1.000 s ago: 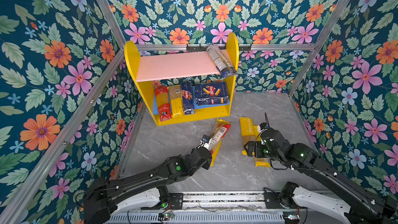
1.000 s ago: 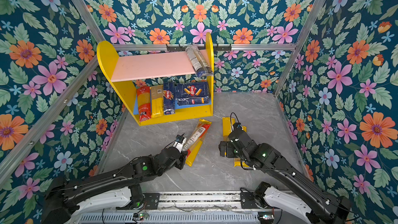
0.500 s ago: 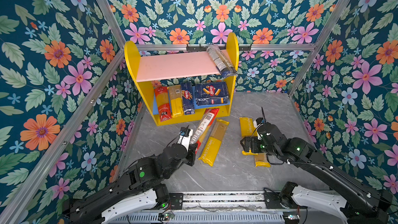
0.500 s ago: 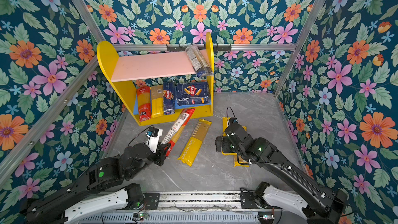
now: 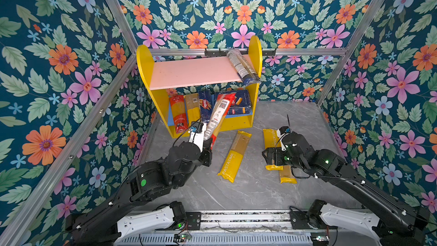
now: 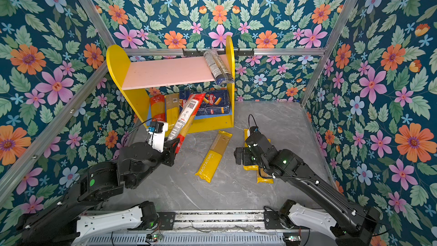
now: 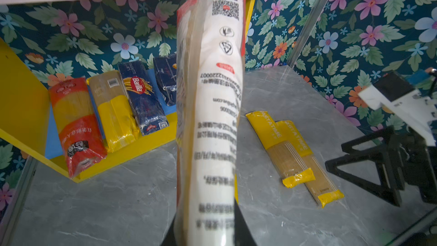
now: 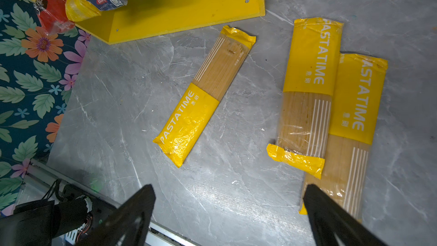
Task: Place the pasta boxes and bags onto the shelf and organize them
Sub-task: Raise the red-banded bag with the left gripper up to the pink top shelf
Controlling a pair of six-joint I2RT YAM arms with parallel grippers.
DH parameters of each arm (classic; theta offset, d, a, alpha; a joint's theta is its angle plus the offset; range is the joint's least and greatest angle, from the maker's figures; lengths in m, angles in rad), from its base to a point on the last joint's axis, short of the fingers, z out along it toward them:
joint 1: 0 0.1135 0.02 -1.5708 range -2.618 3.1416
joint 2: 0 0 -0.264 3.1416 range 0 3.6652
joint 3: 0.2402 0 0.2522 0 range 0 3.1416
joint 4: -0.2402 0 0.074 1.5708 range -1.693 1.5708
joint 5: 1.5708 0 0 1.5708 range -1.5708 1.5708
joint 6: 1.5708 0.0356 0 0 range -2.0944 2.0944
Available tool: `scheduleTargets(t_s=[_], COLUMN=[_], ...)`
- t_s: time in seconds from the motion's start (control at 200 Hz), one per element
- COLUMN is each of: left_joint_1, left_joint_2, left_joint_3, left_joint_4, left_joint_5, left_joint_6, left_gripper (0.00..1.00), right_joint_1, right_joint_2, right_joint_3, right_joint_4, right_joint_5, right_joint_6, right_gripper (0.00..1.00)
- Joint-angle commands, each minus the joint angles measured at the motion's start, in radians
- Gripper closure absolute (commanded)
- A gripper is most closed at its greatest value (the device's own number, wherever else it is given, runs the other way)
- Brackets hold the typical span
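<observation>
The left gripper (image 5: pixel 209 139) is seen closed on the lower end of a red-and-clear spaghetti bag (image 5: pixel 218 114), its jaws pinching the pack from both sides; the bag is held clear of the table (image 5: pixel 236 195) and tilted upward toward the open front of the shelf (image 5: pixel 144 62), its upper end shown in front of the lower tier in both top views; whether that end touches anything cannot be told. On the blue lower board (image 7: pixel 50 136) four items are lined up side by side: a red bag (image 5: pixel 178 112), a yellow bag (image 5: pixel 192 107), the narrow Barilla carton (image 5: pixel 205 106) and the wide Barilla carton (image 5: pixel 242 105). On the pink upper board (image 5: pixel 194 72) a clear bag with a blue end (image 5: pixel 242 67) is laid against the right side panel. The right gripper (image 8: pixel 228 192) is held above the table with its jaws spread wide and nothing between them; just beside it two yellow PASTATIME bags (image 8: pixel 312 67) (image 8: pixel 361 95) are lying overlapped; a third PASTATIME bag (image 5: pixel 234 157) is lying alone, slantwise, between the two arms.
</observation>
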Motion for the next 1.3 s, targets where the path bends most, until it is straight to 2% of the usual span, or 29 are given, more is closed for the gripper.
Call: scheduleTargets(t_s=[0.0, 0.155, 0.225, 0.285, 0.415, 0.59, 0.685, 0.78, 0.875, 1.105, 1.295], left_joint_1=[0.001, 0.009, 0.051, 0.128, 0.334, 0.44, 0.504, 0.546, 0.582, 0.617, 0.619], left_joint_2=[0.055, 0.159, 0.22, 0.274, 0.402, 0.616, 0.745, 0.836, 0.891, 0.967, 0.952], left_joint_3=[0.088, 0.199, 0.261, 0.325, 0.45, 0.724, 0.913, 1.026, 1.046, 1.024, 0.923], left_joint_4=[0.198, 0.351, 0.389, 0.389, 0.373, 0.332, 0.293, 0.3, 0.342, 0.43, 0.507], left_joint_5=[-0.103, -0.188, -0.18, -0.113, 0.117, 0.229, 0.295, 0.332, 0.349, 0.386, 0.36], left_joint_6=[0.08, 0.185, 0.205, 0.183, 0.106, 0.108, 0.07, 0.025, -0.024, -0.125, -0.185], left_gripper=[1.0, 1.0, 1.0, 1.0, 1.0, 1.0, 1.0, 1.0, 1.0, 1.0, 1.0], right_joint_1=[0.001, 0.0, 0.0, 0.0, -0.001, -0.015, -0.045, -0.077, -0.109, -0.115, -0.131], right_joint_2=[-0.003, 0.002, 0.005, 0.005, 0.001, -0.023, -0.039, -0.05, -0.052, -0.034, -0.028], right_joint_3=[0.012, 0.025, 0.029, 0.031, 0.027, 0.014, 0.0, -0.021, -0.04, -0.053, -0.061], right_joint_4=[0.015, 0.029, 0.035, 0.04, 0.051, 0.043, 0.049, 0.066, 0.083, 0.09, 0.103], right_joint_5=[0.01, 0.01, 0.01, 0.01, 0.009, 0.018, 0.0, -0.029, -0.056, -0.036, -0.041], right_joint_6=[-0.026, -0.042, -0.049, -0.054, -0.063, -0.077, -0.079, -0.08, -0.079, -0.09, -0.092], right_gripper=[0.01, 0.01, 0.01, 0.01, 0.01, 0.01, 0.01, 0.01, 0.01, 0.01, 0.01])
